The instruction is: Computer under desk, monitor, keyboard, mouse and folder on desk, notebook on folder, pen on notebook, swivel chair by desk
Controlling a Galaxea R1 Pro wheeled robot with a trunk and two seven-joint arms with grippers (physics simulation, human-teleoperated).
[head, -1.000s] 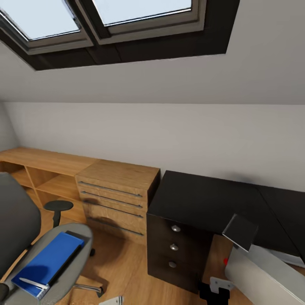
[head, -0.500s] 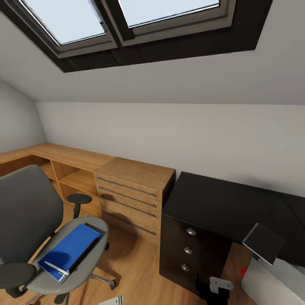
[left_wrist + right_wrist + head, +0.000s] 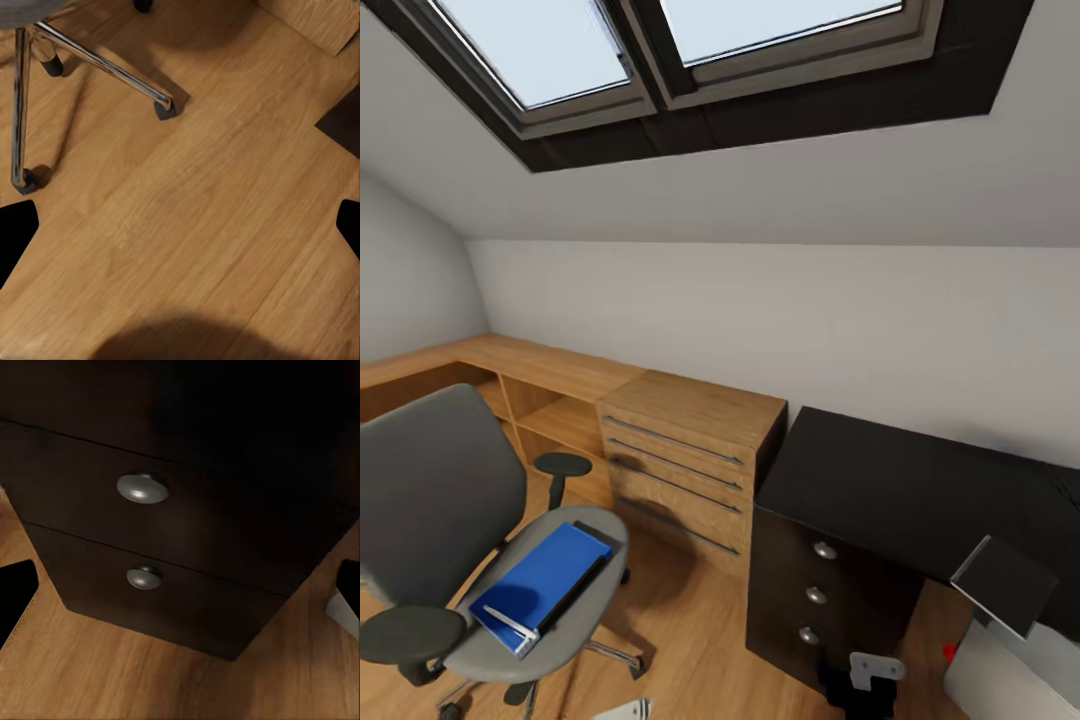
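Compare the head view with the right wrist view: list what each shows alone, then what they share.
Head view alone: the swivel chair carrying the blue folder, a wooden drawer cabinet, the skylights and the desk top. Right wrist view alone: a close look at two round drawer knobs. Both: the dark drawer unit under the desk and the wood floor.

Skylights, wooden drawer cabinet, wood floor

Blue folder, glossy black desk

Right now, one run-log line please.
phase: approaching | folder on swivel chair seat | desk top bare here | nothing held
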